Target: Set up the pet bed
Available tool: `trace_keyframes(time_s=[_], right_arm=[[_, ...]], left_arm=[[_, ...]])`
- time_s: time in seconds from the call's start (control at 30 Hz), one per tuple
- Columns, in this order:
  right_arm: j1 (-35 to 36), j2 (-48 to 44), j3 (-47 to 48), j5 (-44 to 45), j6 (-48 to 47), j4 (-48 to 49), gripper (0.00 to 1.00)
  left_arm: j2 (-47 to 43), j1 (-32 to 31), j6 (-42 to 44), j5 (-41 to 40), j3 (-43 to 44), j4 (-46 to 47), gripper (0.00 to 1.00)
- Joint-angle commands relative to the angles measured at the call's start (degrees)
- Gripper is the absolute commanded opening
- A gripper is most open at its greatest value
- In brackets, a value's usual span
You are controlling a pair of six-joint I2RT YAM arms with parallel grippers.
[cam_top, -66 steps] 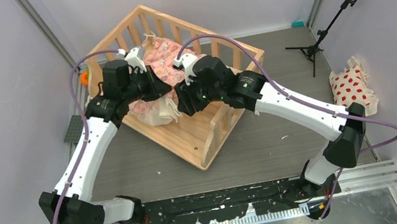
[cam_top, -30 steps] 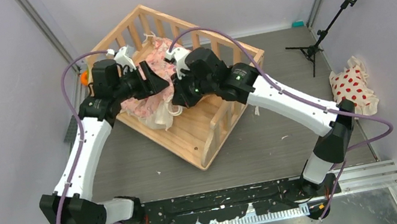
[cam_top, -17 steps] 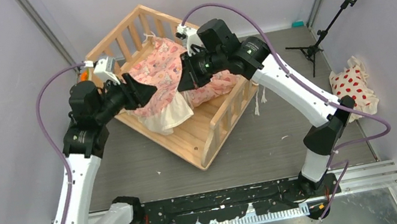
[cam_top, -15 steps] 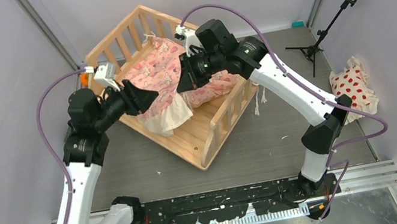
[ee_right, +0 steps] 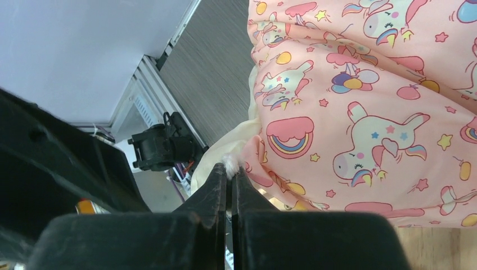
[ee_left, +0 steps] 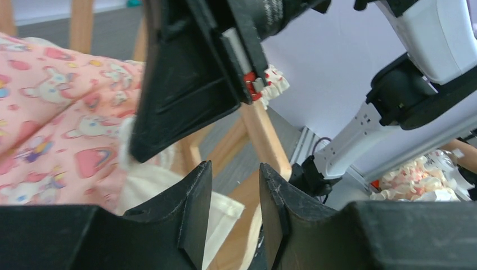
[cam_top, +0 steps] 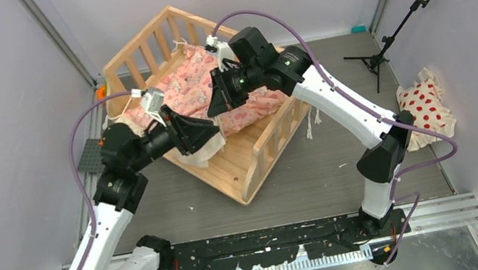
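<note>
Near left: left fingers (ee_left: 194, 208) parted, gripping nothing, just above the cream hem. Light-wood slatted pet bed (cam_top: 233, 169) sits skewed on the grey tabletop (cam_top: 301, 176), left of centre. Pink cartoon-print cushion (cam_top: 191, 88) is inside, covering the far part; near planks bare. Right fingers (ee_right: 214, 194) pinched shut on the cushion's edge. White red-dotted pillow (cam_top: 424, 104) lies far right, well apart. Judged: cushion half spread, pillow unplaced.

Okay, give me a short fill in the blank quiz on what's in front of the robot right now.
The ___ cushion lies in the wooden bed.
The right gripper is ___ on the cushion's edge.
The pillow outside the bed has red ___.
Missing words: pink, shut, dots.
</note>
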Motion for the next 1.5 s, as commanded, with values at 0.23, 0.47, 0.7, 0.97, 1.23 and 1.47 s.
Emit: trace_keyframes(time_s=[0.23,0.47,0.7,0.97,1.23,1.47], right_arm=[[-0.06,-1.62,1.26,1.41,0.83,2.21,0.0],[-0.06,-1.94,0.84,1.87,0.76,2.21,0.0],[-0.05,-2.16,0.69,1.95,1.08,2.16,0.01],[-0.05,-2.69,0.01,1.84,1.06,2.2,0.0],[-0.1,-2.69,-0.12,1.22,1.13,2.13,0.01],[-0.04,-2.6,-0.31,0.71,1.19,2.18,0.02]], left_arm=[[4.15,-16.56,6.54,-11.5,-0.61,-1.69,0.29],[3.25,-16.6,11.36,-26.61,0.58,-14.62,0.17],[2.25,-16.68,14.71,-31.61,0.94,-16.43,0.17],[3.22,-16.64,17.97,-34.24,1.04,-16.47,0.13],[3.65,-16.59,20.8,-34.45,-0.35,-11.58,0.27],[4.59,-16.0,21.31,-32.03,-1.72,-6.55,0.46]])
